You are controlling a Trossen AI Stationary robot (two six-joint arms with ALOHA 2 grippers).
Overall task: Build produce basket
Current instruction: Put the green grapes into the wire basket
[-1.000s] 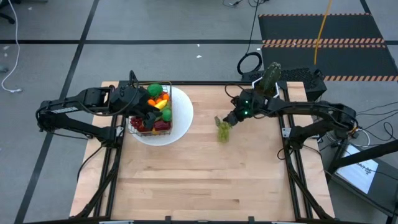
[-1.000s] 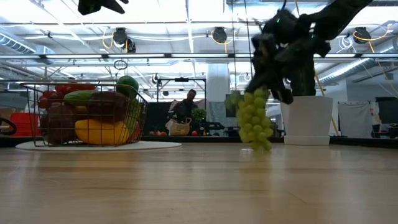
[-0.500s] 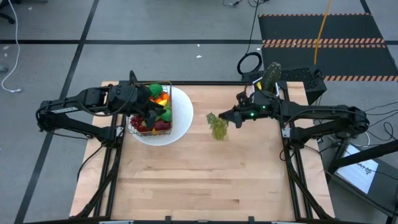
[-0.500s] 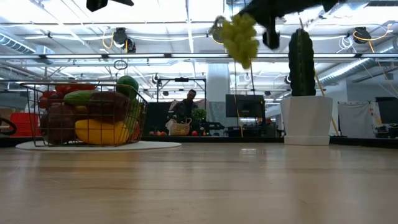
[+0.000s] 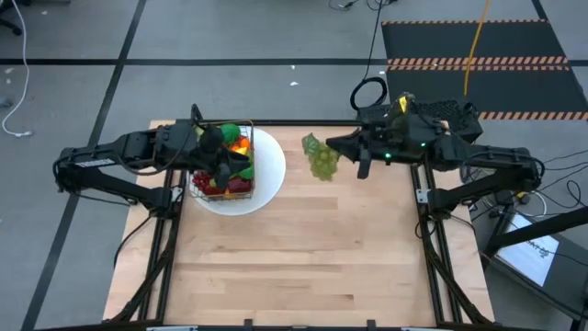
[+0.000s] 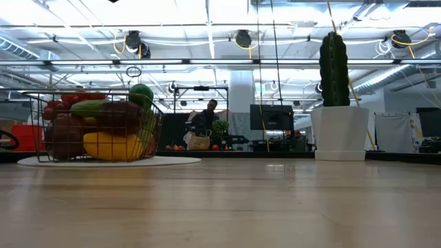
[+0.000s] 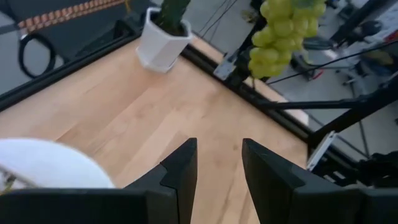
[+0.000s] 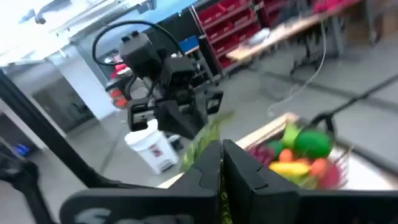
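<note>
The wire basket (image 5: 223, 176) stands full of produce on a round white plate (image 5: 269, 175) at the table's far left, and shows in the low view (image 6: 96, 127) too. My left gripper (image 7: 219, 163) hovers open above the basket (image 5: 231, 158), nothing between its fingers. My right gripper (image 5: 333, 145) is high over the table's far middle, shut on a bunch of green grapes (image 5: 322, 162). The left wrist view shows the grapes (image 7: 283, 31) hanging in the air. Neither gripper shows in the low view. My right gripper pinches the grapes' top end, where the green leaf (image 8: 202, 142) sticks out beyond the fingertips (image 8: 210, 163). The fingers lie about level and come from the table's right. The bunch hangs below them, lifted clear of the table.
A green cactus (image 6: 334, 62) in a white pot (image 6: 341, 134) stands at the table's far right edge, under my right arm in the high view (image 5: 401, 108). The near half of the wooden table (image 5: 303, 267) is bare. A person (image 6: 207, 120) sits in the room behind.
My right gripper has risen steeply with the grapes, toward the table's far edge, and tipped from slanting down to about level. The bunch, which hung just above the table, now hangs high, out of the low view's top.
</note>
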